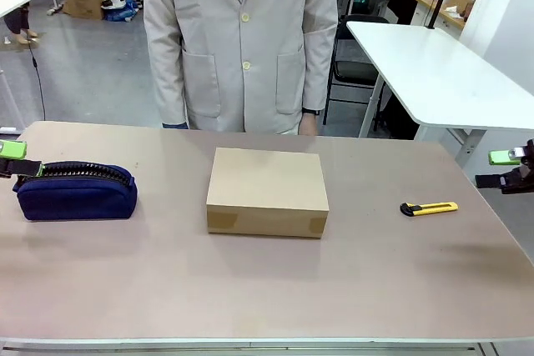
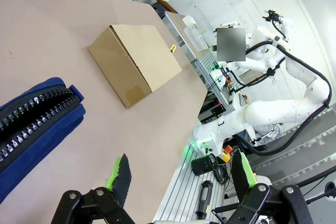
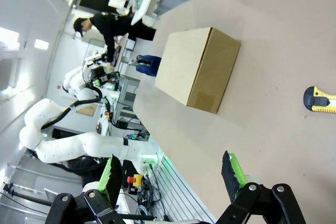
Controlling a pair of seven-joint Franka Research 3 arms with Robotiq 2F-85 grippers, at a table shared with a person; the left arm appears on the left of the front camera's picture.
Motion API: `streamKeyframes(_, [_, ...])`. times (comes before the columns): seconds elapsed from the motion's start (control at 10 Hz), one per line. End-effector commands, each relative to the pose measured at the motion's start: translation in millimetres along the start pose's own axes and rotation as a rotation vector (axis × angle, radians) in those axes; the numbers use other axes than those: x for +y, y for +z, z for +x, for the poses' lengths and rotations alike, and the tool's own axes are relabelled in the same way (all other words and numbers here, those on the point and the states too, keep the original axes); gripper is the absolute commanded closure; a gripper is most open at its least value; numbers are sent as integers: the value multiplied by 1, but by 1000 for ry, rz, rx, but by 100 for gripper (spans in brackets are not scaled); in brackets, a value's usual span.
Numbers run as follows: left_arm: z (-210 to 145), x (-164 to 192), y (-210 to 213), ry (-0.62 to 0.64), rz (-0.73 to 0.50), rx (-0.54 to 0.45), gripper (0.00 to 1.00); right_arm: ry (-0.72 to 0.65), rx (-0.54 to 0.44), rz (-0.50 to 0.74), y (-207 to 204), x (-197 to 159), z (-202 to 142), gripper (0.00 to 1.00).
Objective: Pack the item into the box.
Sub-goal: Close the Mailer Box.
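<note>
Left claw [image 2: 178, 174] and right claw [image 3: 170, 174] gape wide, empty.

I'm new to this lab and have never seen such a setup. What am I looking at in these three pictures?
Two white robot arms share a table with a person standing at the far side. One picture looks across the table from the robot's side. The other two come from cameras on each wrist. The left gripper and right gripper are both open and hold nothing. On the table lie a closed cardboard box, a navy zippered pouch and a yellow utility knife.
</note>
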State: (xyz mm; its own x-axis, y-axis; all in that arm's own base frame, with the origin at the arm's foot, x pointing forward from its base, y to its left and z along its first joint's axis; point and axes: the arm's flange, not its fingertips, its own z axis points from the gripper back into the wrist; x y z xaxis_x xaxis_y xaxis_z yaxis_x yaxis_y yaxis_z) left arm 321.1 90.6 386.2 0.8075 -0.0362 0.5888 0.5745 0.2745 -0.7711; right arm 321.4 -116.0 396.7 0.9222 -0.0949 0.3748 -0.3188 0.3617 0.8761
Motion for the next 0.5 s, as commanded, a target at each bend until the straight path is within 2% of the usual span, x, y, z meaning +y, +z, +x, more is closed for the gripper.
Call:
streamKeyframes(0.0, [-2, -3, 1, -2, 3, 8, 0, 2, 8, 6, 4, 3, -4, 0])
streamKeyframes(0.4, [-2, -3, 1, -2, 3, 8, 0, 2, 8, 6, 4, 3, -4, 0])
